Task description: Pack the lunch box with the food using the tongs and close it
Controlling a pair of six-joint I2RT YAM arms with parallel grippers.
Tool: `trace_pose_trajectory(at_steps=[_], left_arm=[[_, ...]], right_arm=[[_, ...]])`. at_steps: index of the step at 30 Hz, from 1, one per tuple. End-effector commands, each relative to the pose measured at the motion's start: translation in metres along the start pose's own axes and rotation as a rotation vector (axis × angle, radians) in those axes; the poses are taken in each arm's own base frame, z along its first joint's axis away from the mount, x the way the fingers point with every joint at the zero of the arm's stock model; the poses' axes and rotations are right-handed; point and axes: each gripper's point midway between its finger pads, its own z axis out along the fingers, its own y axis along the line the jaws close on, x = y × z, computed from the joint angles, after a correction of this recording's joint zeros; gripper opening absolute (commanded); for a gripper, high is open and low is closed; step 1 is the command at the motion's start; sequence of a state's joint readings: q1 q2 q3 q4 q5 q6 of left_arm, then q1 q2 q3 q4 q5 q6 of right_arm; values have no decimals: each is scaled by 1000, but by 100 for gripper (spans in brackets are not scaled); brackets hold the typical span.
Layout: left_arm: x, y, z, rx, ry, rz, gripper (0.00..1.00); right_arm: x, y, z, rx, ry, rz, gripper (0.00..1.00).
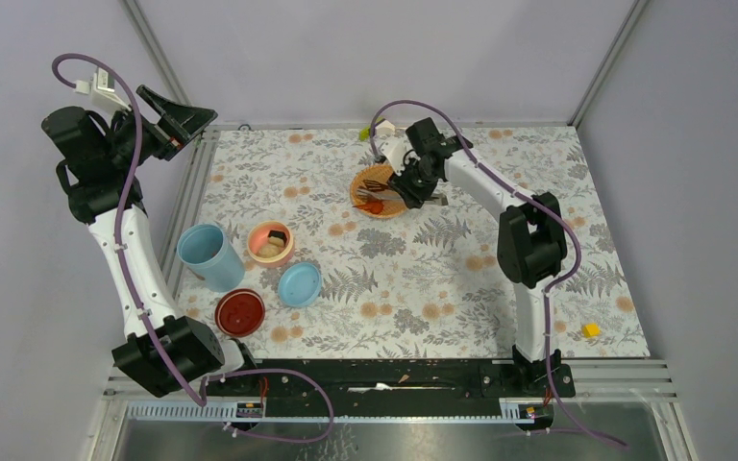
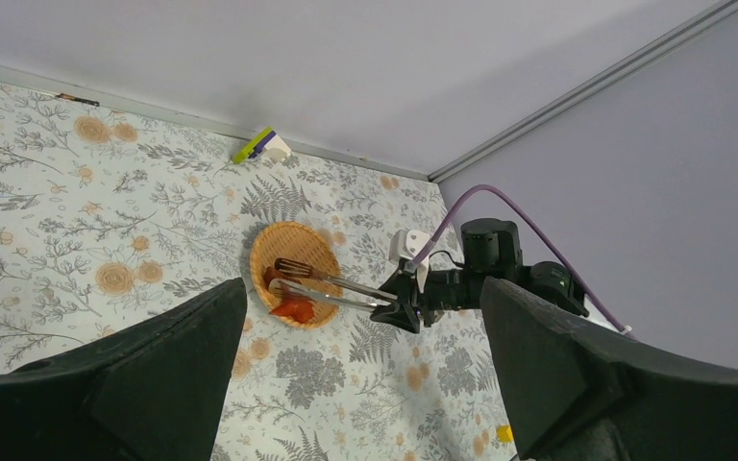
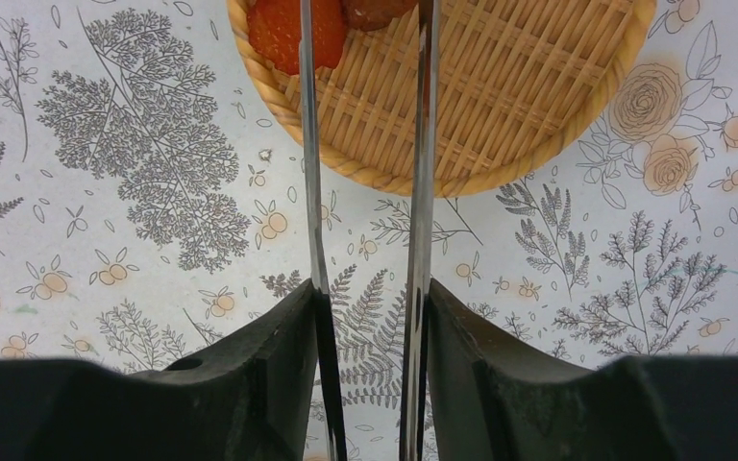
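Right gripper (image 1: 415, 182) is pinched onto the tongs (image 3: 309, 144), whose arms reach across the woven plate (image 3: 500, 96) rim toward red food pieces (image 3: 283, 29), far centre of the table. Left gripper (image 1: 175, 115) hangs high beyond the left edge, fingers spread wide, holding nothing. The lunch box tub (image 1: 209, 255), inner bowl (image 1: 253, 236) holding food, lid (image 1: 299, 284) and red disc (image 1: 239, 312) cluster near-left, well apart from the plate. A yellow block (image 1: 590, 329) sits near the right edge.

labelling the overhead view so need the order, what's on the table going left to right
light blue tub → pink-orange bowl → light blue lid → woven plate → yellow block. The red lid is left out: it overlaps both tub and bowl across.
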State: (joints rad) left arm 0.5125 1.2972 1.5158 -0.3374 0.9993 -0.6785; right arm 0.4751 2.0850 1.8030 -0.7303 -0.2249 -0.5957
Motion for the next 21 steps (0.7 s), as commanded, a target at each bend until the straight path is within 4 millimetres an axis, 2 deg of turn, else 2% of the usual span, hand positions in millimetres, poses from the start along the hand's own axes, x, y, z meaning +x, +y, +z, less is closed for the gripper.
trace_pose_trajectory(at_steps=[1,9,21], left_arm=[[-7,-12,-1,32,-24,54,99],[-7,-10,-1,31,-22,47,99],[-7,-10,-1,28,-23,47,99]], right_arm=[[-14,-8,-8,40,-15,-28,47],[-23,-17,-23,70,-53,-12,40],[-49,-22,-57,82,-162,22,38]])
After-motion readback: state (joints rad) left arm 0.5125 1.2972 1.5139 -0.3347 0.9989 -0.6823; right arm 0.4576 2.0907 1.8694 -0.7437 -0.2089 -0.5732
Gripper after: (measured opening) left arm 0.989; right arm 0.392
